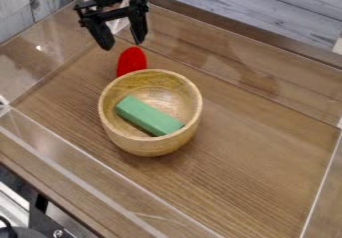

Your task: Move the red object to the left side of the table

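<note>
Release step, we judge: hand (114, 30) spread and empty above the red object (130, 60) resting beside the wooden bowl (151, 112); next, we clear the surface (254, 172).

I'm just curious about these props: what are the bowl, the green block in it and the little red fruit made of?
The bowl looks like light turned wood: pale grain, matte finish. The green block has flat, even color, so painted wood or plastic; I can't tell which. The red fruit looks soft with a limp green top, probably felt or plush fabric.
</note>
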{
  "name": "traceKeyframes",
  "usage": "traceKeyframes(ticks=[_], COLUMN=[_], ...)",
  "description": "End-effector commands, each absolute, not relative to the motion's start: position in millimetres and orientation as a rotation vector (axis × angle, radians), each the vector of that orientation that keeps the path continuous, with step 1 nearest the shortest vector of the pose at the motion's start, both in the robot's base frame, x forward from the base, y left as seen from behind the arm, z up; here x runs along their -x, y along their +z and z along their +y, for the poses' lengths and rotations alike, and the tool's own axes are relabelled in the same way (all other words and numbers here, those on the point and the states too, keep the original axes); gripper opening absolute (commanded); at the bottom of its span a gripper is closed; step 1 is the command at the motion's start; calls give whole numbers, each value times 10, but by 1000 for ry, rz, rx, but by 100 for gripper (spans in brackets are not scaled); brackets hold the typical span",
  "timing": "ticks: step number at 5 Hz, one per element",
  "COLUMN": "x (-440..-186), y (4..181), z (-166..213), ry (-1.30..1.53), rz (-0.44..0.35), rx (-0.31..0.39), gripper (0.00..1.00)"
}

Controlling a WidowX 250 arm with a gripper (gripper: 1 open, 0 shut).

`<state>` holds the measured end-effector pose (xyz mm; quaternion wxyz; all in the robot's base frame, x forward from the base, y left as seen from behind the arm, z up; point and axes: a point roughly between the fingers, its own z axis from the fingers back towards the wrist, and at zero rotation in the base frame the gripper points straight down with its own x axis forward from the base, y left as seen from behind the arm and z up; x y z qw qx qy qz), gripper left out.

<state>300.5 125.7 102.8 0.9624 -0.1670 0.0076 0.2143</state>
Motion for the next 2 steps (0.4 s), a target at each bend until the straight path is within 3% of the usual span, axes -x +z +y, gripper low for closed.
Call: traceKeyframes(ticks=[1, 2], x=[-3008, -3025], y=[1472, 1567], z=[1337, 1447], ry=[424, 387], rz=[-44, -37], rx=[316, 302], gripper=[100, 0])
